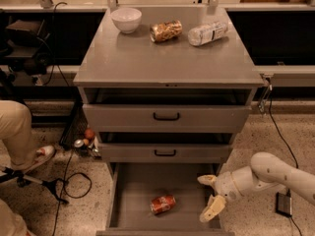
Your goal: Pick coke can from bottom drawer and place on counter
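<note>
1. The small red coke can with silver ends (163,204) is shown lying on its side on the flat floor of the deep grey metal bottom drawer (135,188), which is pulled out. The can lies towards the front of the drawer, near the middle.
2. The white two-finger gripper (202,199) is held low at the right side of the bottom drawer, just beside the can but apart from it. Its fingers are spread and released, and nothing is grasped.
3. The step in hand is judged to be the approach to the can, with no contact made yet.
4. For a sound grasp, the fingers should be carried leftwards over the can and lowered so that one finger passes on each side of the round body, across its long axis. They should be closed only once centred, since a can on its side is likely to roll if nudged.
5. The right drawer wall and the shallower drawer above (166,153) should be cleared during the lift.
6. The flat grey metal desk top (162,63), where the can is to be placed, has bare space at its front.
7. Counted: one red can, three drawers, and on the desk top one white bowl (126,19), one tan-gold drink can (166,30) and one clear plastic bottle (207,33).
</note>
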Robot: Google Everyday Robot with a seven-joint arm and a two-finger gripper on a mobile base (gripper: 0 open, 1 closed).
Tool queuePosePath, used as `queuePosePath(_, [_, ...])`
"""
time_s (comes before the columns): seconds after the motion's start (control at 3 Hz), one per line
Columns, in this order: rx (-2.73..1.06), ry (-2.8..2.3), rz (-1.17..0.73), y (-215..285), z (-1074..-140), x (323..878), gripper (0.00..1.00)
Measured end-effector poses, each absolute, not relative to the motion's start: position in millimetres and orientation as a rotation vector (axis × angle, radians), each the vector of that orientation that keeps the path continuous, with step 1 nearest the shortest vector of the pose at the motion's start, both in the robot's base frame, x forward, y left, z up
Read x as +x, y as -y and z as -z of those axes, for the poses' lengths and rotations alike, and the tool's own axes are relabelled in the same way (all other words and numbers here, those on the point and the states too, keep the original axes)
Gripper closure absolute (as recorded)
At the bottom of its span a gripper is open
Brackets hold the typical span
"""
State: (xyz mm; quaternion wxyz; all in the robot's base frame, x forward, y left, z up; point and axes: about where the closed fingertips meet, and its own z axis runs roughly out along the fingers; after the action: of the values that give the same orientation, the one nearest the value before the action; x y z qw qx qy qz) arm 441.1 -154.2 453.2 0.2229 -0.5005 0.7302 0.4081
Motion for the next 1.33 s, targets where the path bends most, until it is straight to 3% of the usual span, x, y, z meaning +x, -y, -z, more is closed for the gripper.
queuePosePath(1.33, [-1.667, -1.733, -0.846, 95, -298, 510, 0.0])
